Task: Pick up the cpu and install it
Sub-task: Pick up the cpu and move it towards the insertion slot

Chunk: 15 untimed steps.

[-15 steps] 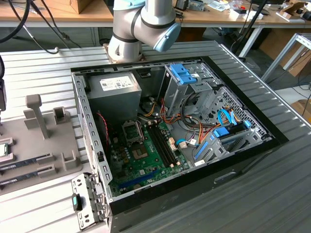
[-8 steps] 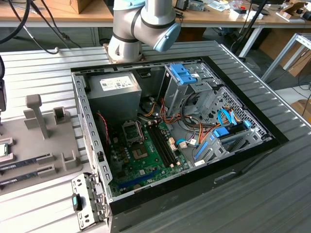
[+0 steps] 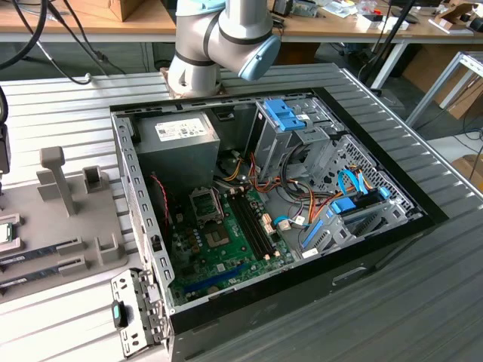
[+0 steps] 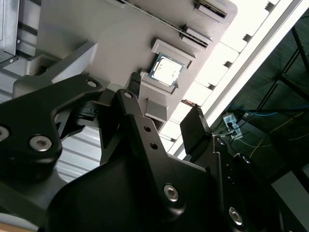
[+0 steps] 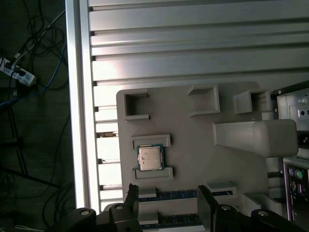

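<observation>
Gripper: my gripper (image 5: 166,205) is nearest to the wrist cameras. Its two black fingers (image 5: 205,203) stand apart with nothing between them, so it is open and empty.

Cpu: the cpu (image 5: 150,157) lies flat in a shallow pocket of the grey tray (image 5: 193,140), metal top up. In the second wrist view the cpu (image 4: 166,69) is beyond my fingertips, near but apart.

Pocket: two low ledges hold the cpu on opposite sides. I judge they keep it from sliding and leave its other two edges free for the fingers.

Tray: it rests on the ribbed tabletop (image 5: 193,58) beside the case. It has other open nests and a tall post (image 5: 253,137). Blue-edged memory sticks (image 5: 178,194) lie in slots close to my fingers.

Case: the computer case (image 3: 272,219) lies open on its side, so the board (image 3: 226,241) faces up and can be reached from above.

Socket: the metal-framed socket (image 3: 205,204) is on the board, below the grey power supply (image 3: 177,147). I cannot tell from here if it is ready to receive the chip.

Arm: its joint (image 3: 219,38) is above the far edge of the case in the exterior view.

Progress: the cpu is not yet picked up, I judge.
</observation>
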{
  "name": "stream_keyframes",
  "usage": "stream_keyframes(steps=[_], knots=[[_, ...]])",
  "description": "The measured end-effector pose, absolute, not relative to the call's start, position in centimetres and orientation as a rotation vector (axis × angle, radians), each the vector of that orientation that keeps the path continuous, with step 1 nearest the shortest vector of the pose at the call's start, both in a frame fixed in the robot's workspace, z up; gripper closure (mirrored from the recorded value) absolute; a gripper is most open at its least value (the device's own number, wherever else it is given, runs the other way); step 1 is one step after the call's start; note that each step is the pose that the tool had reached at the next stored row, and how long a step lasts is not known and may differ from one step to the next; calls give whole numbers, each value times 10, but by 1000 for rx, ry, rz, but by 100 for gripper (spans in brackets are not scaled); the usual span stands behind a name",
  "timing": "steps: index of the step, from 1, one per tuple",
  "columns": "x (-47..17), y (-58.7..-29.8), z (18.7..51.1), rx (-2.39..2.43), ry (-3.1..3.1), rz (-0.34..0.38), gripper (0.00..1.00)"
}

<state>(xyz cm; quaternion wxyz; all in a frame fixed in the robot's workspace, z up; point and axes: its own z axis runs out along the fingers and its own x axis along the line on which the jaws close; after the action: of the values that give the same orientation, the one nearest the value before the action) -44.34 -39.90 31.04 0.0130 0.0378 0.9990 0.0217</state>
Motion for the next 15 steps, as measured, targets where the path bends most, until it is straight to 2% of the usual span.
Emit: stream_keyframes(steps=[15], knots=[[-443, -399, 305, 118, 3112, 68, 40]])
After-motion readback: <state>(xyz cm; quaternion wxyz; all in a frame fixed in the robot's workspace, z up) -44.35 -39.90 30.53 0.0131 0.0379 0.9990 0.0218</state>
